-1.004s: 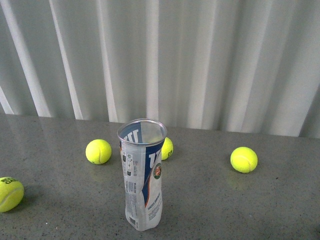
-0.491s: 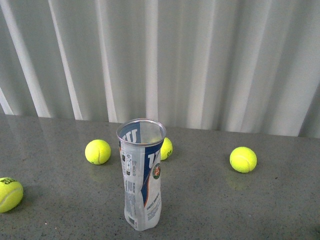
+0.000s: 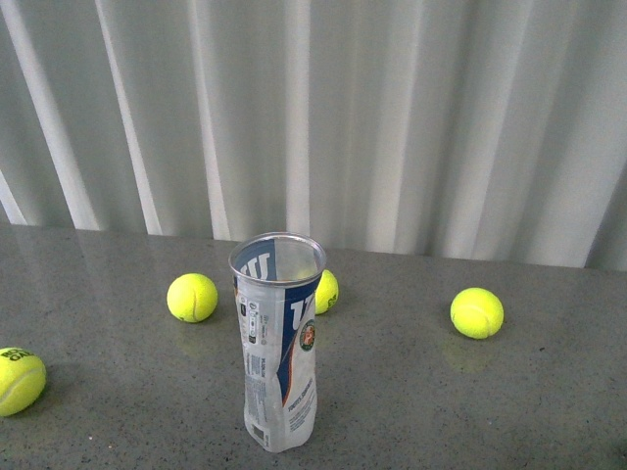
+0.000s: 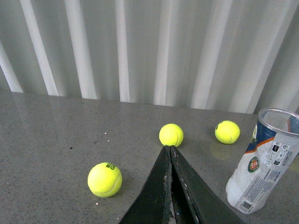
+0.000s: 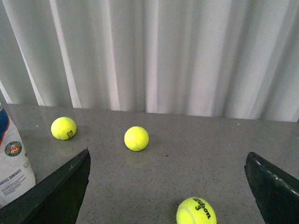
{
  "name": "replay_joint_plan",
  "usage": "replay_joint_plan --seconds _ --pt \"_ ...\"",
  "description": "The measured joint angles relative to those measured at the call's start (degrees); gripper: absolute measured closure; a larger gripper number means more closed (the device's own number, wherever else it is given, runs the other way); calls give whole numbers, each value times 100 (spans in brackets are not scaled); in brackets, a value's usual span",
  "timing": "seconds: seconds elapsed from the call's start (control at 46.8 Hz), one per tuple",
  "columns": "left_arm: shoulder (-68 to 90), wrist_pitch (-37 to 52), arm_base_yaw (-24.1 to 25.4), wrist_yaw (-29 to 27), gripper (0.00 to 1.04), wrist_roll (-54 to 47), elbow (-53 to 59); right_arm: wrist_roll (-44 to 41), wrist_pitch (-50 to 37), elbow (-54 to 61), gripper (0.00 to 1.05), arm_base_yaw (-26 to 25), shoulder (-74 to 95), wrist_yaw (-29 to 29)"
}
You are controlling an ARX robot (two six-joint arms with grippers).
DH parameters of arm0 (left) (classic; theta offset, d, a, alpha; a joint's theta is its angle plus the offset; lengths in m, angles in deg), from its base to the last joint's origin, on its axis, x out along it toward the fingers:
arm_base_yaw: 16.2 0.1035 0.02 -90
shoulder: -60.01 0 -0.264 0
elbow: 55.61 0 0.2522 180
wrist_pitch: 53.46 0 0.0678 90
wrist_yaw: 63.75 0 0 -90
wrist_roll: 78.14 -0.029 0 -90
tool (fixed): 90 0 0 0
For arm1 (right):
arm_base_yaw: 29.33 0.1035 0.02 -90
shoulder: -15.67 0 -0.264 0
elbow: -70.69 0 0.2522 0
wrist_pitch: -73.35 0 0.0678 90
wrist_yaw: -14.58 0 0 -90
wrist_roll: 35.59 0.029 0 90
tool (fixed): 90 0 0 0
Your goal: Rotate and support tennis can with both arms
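Observation:
The tennis can [image 3: 280, 343] stands upright on the grey table, open metal rim up. It is a clear tube with a dented waist and a white, blue and orange label. Neither gripper appears in the front view. In the left wrist view my left gripper [image 4: 169, 149] is shut on nothing, its black fingers pressed together, and the tennis can [image 4: 264, 158] stands apart from it to one side. In the right wrist view my right gripper [image 5: 168, 154] is wide open with nothing between its fingers [image 5: 60, 189]. Only part of the tennis can [image 5: 11, 163] shows at that frame's edge.
Several yellow-green tennis balls lie loose on the table [image 3: 470, 411]: one [image 3: 192, 297] left of the can, one [image 3: 326, 291] just behind it, one [image 3: 477, 312] to the right, one [image 3: 20, 380] at the far left. Another ball [image 5: 196, 211] lies beyond the right fingers. White curtain behind.

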Motion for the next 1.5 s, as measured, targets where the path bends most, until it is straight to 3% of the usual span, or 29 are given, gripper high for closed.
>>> replay_joint_plan --seconds 0.577,0.684,0.855,1.068,1.325,1.389,1.496 --pt "-1204 -1204 0 0 101 0 0 0 0 0 7 0 -2 0" --pt "-1978 -2164 2 -2 101 0 -2 0 0 0 7 0 0 -2" --pt "-2179 -2214 2 0 101 0 -2 0 0 0 7 0 0 0" --pt "-2179 -2216 2 -2 55 0 -2 0 0 0 7 0 0 0" --pt "-2179 -2216 2 -2 14 0 -2 0 0 0 7 0 0 0" --pt "-2179 -2216 2 -2 6 0 -2 0 0 0 7 0 0 0" --pt "-2179 -2216 2 0 8 -2 -2 0 0 0 7 0 0 0"
